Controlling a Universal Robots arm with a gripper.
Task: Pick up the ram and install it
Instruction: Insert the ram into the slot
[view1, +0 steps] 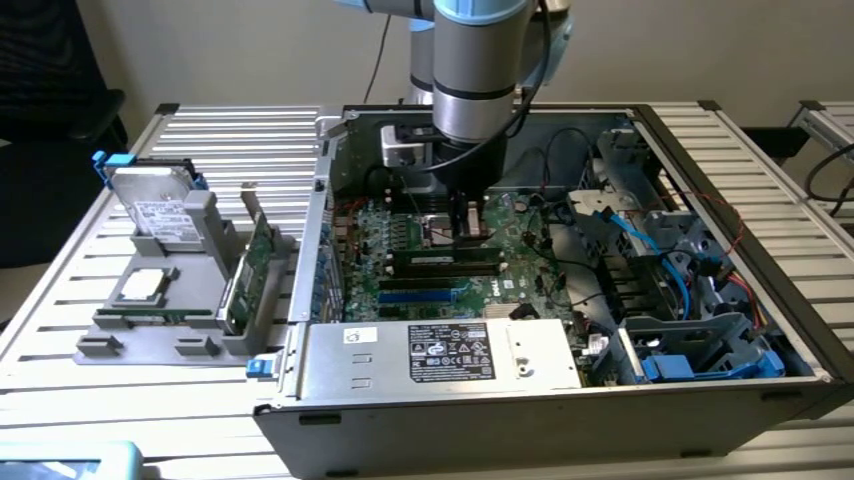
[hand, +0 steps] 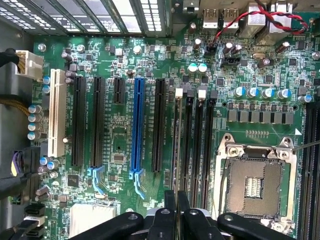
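**Green ram (hand: 177, 150) pinched over the memory slots (hand: 199, 140)**

Black fingers (hand: 170, 215) of the gripper (hand: 176, 199) are closed on the ram. It shows edge-on as a thin strip, lined up along the memory slot nearest the long black expansion slots (hand: 159, 125). Whether it is seated in that slot cannot be told. The other memory slots lie just beside it, between it and the CPU socket (hand: 255, 186). A blue slot (hand: 137, 125) stands further off on the green motherboard (hand: 117, 135).

In the exterior view the arm (view1: 474, 60) reaches down into the open computer case (view1: 534, 425). Well apart, on the exterior view's left, a grey fixture (view1: 134, 345) on the slatted table (view1: 240, 140) holds a hard drive (view1: 158, 215) and a green expansion card (view1: 256, 275).
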